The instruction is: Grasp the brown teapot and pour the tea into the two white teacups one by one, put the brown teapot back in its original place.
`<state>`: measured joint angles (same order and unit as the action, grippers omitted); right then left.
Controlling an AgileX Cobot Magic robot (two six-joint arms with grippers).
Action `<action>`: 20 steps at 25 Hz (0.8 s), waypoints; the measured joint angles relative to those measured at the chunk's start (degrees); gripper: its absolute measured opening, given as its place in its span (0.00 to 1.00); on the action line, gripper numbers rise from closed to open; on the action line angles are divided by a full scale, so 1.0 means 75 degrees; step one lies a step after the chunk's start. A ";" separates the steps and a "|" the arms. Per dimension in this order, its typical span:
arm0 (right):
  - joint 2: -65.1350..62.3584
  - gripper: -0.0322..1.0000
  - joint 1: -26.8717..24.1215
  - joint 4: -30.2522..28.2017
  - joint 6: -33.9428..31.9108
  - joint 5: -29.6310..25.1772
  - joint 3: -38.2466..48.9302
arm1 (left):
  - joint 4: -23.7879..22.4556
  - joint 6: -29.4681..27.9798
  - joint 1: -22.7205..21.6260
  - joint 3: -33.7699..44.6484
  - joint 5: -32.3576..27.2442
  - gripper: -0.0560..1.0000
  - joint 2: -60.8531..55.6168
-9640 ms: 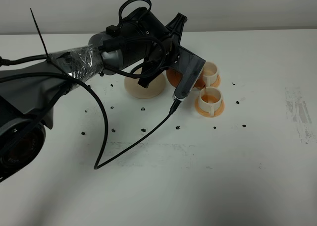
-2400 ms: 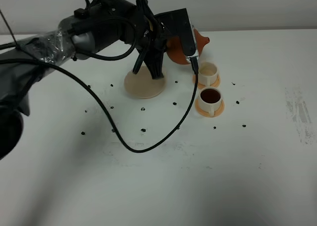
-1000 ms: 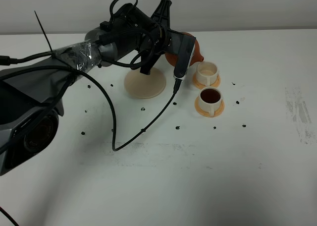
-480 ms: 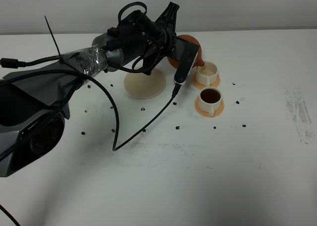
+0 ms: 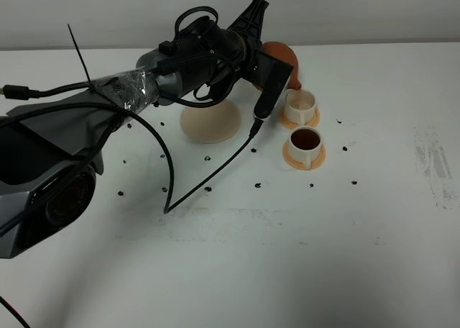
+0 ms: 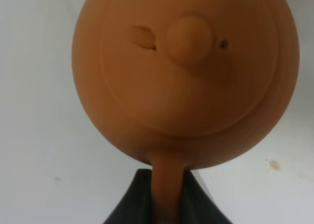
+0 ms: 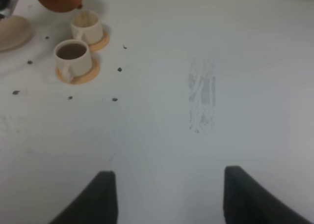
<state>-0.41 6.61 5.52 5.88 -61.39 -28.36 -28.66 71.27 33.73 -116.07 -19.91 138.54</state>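
My left gripper [image 5: 260, 51] is shut on the loop handle of the brown teapot [image 5: 282, 57] and holds it tilted in the air, spout down over the far white teacup [image 5: 300, 105]. In the left wrist view the teapot [image 6: 186, 71] fills the frame, its handle pinched between the dark fingers [image 6: 132, 204]. The near teacup [image 5: 305, 141] holds dark tea on its orange coaster. The cream-beige saucer [image 5: 210, 123] lies bare, partly under the arm. My right gripper [image 7: 169, 199] is open and empty, far from the cups [image 7: 72, 54].
A black cable [image 5: 208, 177] trails from the left arm across the table in front of the saucer. Small black specks are scattered around the cups. A grey scuffed patch [image 5: 435, 162] marks the table at the right.
The left arm has carried the teapot a little farther back and turned it, so its spout now hangs over the far cup. The cups and saucer have not moved.
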 joint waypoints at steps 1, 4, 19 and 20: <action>0.0000 0.51 0.0000 0.0000 -0.0007 0.0000 0.0000 | -0.0018 0.0000 0.0010 0.0000 0.0088 0.17 0.0000; 0.0000 0.51 0.0000 0.0000 -0.0007 0.0000 0.0000 | -0.0162 0.0000 0.0010 0.0000 0.0182 0.17 0.0000; 0.0000 0.51 0.0000 0.0000 0.0000 0.0000 0.0000 | -0.0837 0.0000 0.0010 0.0000 0.0356 0.17 0.0007; 0.0000 0.51 0.0000 0.0000 0.0000 0.0000 0.0000 | -0.0908 0.0000 0.0010 0.0000 0.0370 0.17 0.0007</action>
<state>-0.41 6.61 5.52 5.87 -61.39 -28.36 -35.47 71.27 33.80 -116.07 -17.13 138.59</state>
